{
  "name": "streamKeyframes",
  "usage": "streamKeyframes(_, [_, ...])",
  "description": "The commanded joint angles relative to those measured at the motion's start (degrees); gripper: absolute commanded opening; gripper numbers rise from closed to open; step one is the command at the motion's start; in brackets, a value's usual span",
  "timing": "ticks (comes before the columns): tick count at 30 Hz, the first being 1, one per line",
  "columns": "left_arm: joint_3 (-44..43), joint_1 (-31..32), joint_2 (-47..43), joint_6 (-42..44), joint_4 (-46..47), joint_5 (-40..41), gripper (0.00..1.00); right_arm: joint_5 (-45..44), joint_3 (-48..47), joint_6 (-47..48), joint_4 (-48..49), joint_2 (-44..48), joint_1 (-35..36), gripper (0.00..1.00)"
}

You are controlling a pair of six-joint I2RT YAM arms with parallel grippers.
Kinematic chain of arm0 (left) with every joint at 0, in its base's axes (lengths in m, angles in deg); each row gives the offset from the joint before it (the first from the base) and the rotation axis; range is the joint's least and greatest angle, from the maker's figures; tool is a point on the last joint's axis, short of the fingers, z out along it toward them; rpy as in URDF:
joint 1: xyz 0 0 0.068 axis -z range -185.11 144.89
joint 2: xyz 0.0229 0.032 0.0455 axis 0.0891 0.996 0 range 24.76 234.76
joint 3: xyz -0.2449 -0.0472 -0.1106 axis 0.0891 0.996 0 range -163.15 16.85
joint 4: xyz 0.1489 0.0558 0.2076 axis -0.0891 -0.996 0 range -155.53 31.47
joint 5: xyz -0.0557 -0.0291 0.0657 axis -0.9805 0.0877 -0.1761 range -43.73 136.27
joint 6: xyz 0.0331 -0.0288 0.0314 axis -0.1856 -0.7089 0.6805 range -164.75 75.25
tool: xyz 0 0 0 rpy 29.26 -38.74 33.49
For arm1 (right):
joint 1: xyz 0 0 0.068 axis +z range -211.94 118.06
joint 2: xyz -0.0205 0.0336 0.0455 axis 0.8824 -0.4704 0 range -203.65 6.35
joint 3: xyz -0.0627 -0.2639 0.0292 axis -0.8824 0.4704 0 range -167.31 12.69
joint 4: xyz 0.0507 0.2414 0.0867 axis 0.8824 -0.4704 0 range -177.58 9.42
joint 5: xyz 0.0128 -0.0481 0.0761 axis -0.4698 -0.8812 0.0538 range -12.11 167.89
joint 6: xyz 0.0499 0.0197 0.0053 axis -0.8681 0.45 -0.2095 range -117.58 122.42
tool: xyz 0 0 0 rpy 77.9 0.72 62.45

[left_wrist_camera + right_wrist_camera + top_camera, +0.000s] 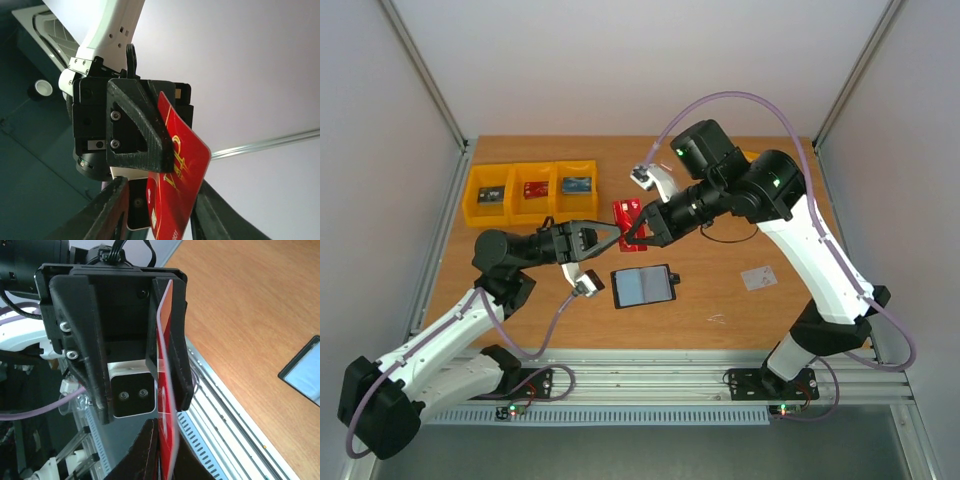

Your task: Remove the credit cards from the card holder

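The bright red credit card (pixel 626 214) is held in the air above the table, edge-on between my two grippers. My right gripper (pixel 636 232) is shut on it; in the right wrist view its fingertips (pixel 150 450) pinch the card (pixel 165 405). My left gripper (pixel 610 240) is open, and its fingers (pixel 100 215) stand on either side of the card (pixel 182 170) without closing on it. The card holder (pixel 643 285) lies open on the table below, grey-blue side up, and its corner also shows in the right wrist view (pixel 305 372). A whitish card (pixel 760 277) lies on the table to the right.
Three yellow bins (pixel 530 190) holding small items stand at the back left. A thin black cable loop (pixel 720 237) lies on the table under the right arm. The metal frame rail (pixel 650 380) runs along the near edge.
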Motion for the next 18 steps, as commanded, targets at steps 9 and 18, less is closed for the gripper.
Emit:
streamKeyframes(9, [-0.1, 0.3, -1.96, -2.78, 0.81, 3.19, 0.0, -5.07, -0.31, 0.53, -0.92, -0.7, -0.86, 0.2])
streamKeyframes(18, [-4.98, 0.31, -9.77, -7.8, -47.43, 23.25, 0.0, -27.48, 11.56, -1.83, 6.27, 9.24, -11.07, 0.87])
